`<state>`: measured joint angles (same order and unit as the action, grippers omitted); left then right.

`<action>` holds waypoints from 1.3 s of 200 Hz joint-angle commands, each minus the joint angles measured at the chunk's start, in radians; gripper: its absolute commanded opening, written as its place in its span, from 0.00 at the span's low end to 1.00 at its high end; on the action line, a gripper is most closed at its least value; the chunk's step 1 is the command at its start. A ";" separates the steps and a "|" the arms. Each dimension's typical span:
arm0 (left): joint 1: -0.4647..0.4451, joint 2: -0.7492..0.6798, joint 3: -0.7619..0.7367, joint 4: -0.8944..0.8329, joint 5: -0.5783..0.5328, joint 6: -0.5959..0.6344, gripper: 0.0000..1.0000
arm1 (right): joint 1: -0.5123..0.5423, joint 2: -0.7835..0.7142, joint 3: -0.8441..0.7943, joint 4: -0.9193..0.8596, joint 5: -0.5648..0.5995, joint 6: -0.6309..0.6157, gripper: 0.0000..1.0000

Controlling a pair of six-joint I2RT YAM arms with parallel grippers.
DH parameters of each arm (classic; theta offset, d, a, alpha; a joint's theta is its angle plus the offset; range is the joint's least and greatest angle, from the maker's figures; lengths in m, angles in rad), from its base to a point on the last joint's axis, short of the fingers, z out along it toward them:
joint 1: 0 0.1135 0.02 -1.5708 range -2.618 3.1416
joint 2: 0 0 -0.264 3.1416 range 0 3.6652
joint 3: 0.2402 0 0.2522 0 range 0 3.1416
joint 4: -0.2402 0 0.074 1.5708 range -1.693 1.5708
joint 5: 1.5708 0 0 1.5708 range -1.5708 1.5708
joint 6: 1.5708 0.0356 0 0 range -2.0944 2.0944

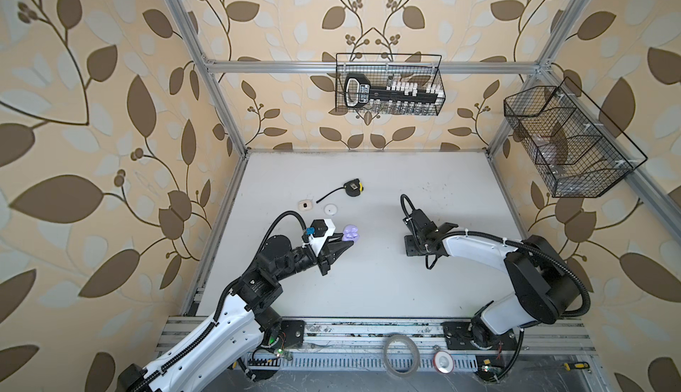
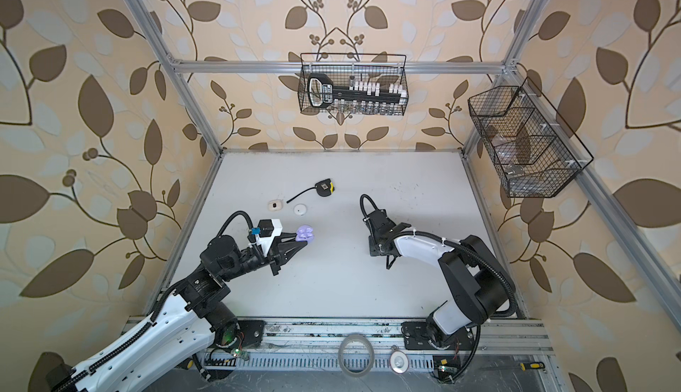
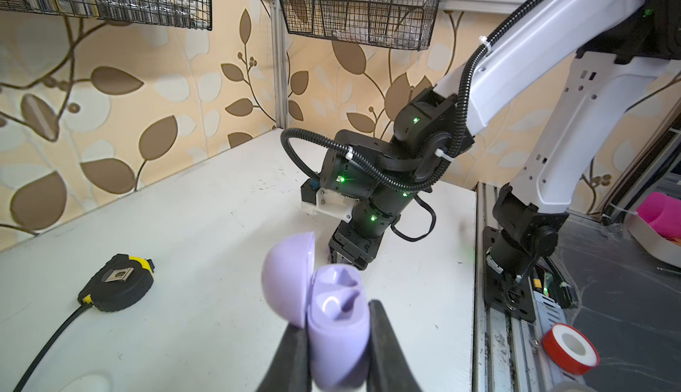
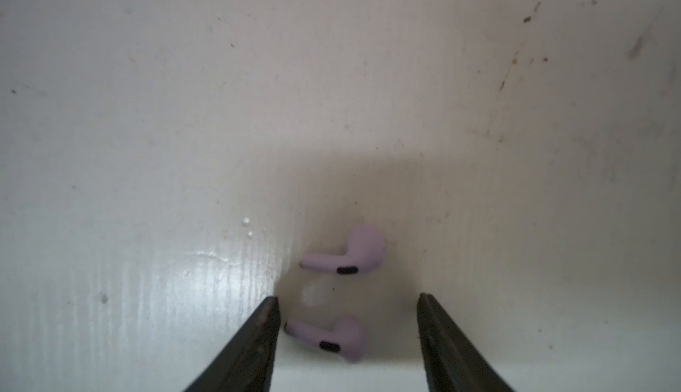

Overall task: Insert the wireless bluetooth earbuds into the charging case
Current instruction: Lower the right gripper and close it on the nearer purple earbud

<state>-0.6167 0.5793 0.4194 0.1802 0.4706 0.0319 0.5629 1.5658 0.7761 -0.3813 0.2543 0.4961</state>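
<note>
The lavender charging case (image 3: 337, 320) is pinched between my left gripper's (image 3: 337, 338) fingers, shut on its body, with the lid (image 3: 287, 279) swung open and the two sockets showing. In both top views the case (image 1: 351, 233) (image 2: 305, 233) sits at that gripper's tip, left of the table's middle. Two lavender earbuds lie on the white table under my right gripper (image 4: 348, 298), which points down and stands open. The nearer earbud (image 4: 331, 336) lies between the fingers, its stem tip close to one finger (image 4: 265, 320). The farther earbud (image 4: 353, 254) is just beyond the fingertips. My right wrist (image 1: 423, 235) hides both in the top views.
A black and yellow tape measure (image 1: 353, 188) with its strap lies at the back left, near a small cream box (image 1: 305, 205) and a white round disc (image 1: 331, 209). Wire baskets (image 1: 388, 88) (image 1: 567, 143) hang on the walls. Tape rolls (image 1: 401, 354) (image 1: 444, 362) rest on the front rail.
</note>
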 commanded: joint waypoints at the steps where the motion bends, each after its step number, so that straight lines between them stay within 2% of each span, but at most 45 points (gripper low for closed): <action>1: -0.008 -0.015 0.032 0.011 0.003 0.013 0.00 | 0.005 0.026 0.020 -0.030 0.011 -0.011 0.62; 59: -0.008 -0.025 0.032 0.005 0.006 0.013 0.00 | 0.003 0.005 -0.001 -0.054 0.020 -0.002 0.62; 105: -0.008 -0.036 0.028 0.004 0.007 0.011 0.00 | 0.001 -0.081 -0.043 -0.085 0.036 0.008 0.62; 166: -0.008 -0.042 0.029 0.002 0.013 0.007 0.00 | -0.011 -0.138 -0.073 -0.102 0.014 0.013 0.58; 230: -0.008 -0.038 0.028 0.003 0.013 0.007 0.00 | -0.008 -0.146 -0.048 -0.084 -0.072 0.021 0.57; 260: -0.008 -0.044 0.028 -0.001 0.014 0.008 0.00 | -0.030 -0.098 -0.041 -0.056 -0.119 0.022 0.51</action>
<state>-0.6167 0.5495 0.4194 0.1524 0.4709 0.0315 0.5468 1.4303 0.7128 -0.4526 0.1902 0.5068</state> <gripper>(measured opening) 0.209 0.525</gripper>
